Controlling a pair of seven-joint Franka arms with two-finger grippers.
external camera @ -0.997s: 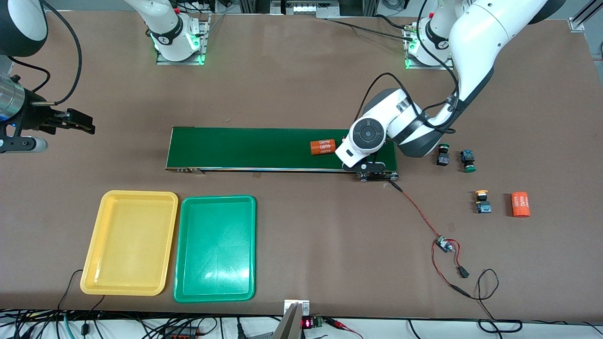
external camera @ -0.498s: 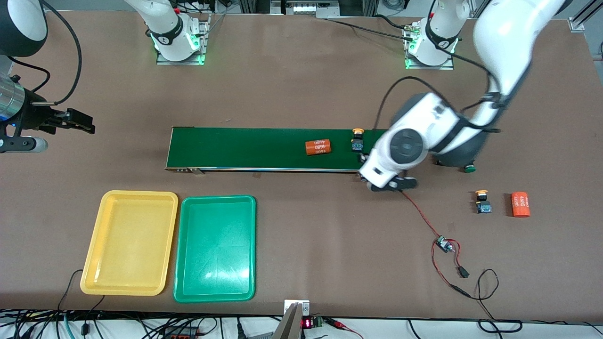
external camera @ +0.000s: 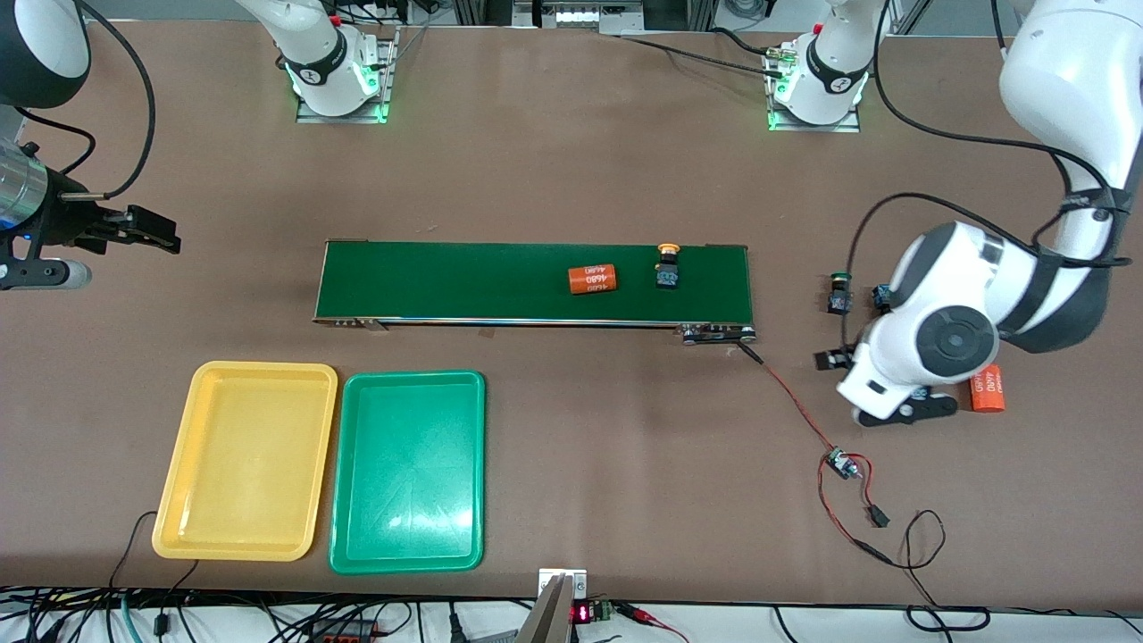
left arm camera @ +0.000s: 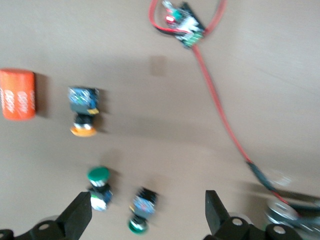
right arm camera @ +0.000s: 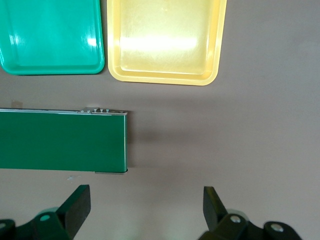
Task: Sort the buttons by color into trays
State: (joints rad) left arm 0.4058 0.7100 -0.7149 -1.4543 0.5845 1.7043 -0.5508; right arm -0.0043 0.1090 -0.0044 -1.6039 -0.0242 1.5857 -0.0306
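Two orange cylinders [external camera: 593,279] read "4680". Four buttons: one yellow button [external camera: 667,266] on conveyor belt [external camera: 446,281], three [left arm camera: 84,111] under left gripper [left arm camera: 147,215], spread, empty. Right gripper [right arm camera: 145,210] waits, spread. Trays [external camera: 246,460] empty.

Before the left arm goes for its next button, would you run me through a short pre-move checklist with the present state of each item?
1. Left gripper open and holding nothing: ok.
2. Loose buttons in reach below it: ok; the yellow-capped button and two green-capped buttons lie on the table apart from each other.
3. Orange cylinder apart from the yellow-capped button: ok, but close beside it.
4. Conveyor belt carrying its yellow button: ok.
5. Yellow tray and green tray ready to receive: ok.
6. Right gripper open, waiting over the table near the belt's end: ok.
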